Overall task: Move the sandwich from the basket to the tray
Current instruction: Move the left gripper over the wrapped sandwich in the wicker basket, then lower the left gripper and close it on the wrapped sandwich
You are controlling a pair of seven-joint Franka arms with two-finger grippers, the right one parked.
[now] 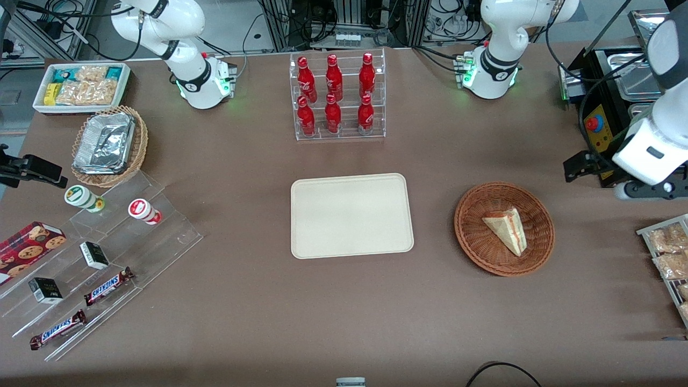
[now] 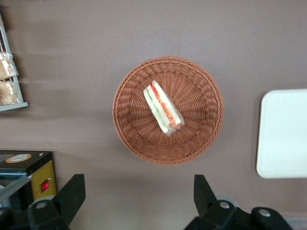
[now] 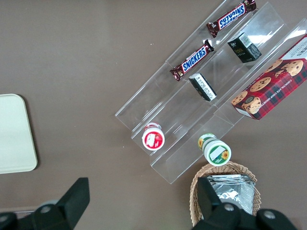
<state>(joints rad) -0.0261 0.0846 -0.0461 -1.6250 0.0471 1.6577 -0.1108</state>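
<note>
The sandwich (image 1: pixel 508 228) is a pale wedge with a red filling stripe, lying in the round reddish-brown wicker basket (image 1: pixel 468 236). In the left wrist view the sandwich (image 2: pixel 163 109) rests near the middle of the basket (image 2: pixel 196 139). The cream tray (image 1: pixel 352 215) lies flat beside the basket, toward the parked arm's end, and its rounded edge shows as the tray (image 2: pixel 283 134). My gripper (image 1: pixel 610 177) hangs high above the table, beside the basket toward the working arm's end. The gripper (image 2: pixel 138 184) is open, with nothing between its fingers.
A clear rack of red bottles (image 1: pixel 336 97) stands farther from the front camera than the tray. A black box with a yellow panel (image 1: pixel 599 126) sits close to my gripper. A rack of snack packets (image 1: pixel 669 258) lies at the working arm's end.
</note>
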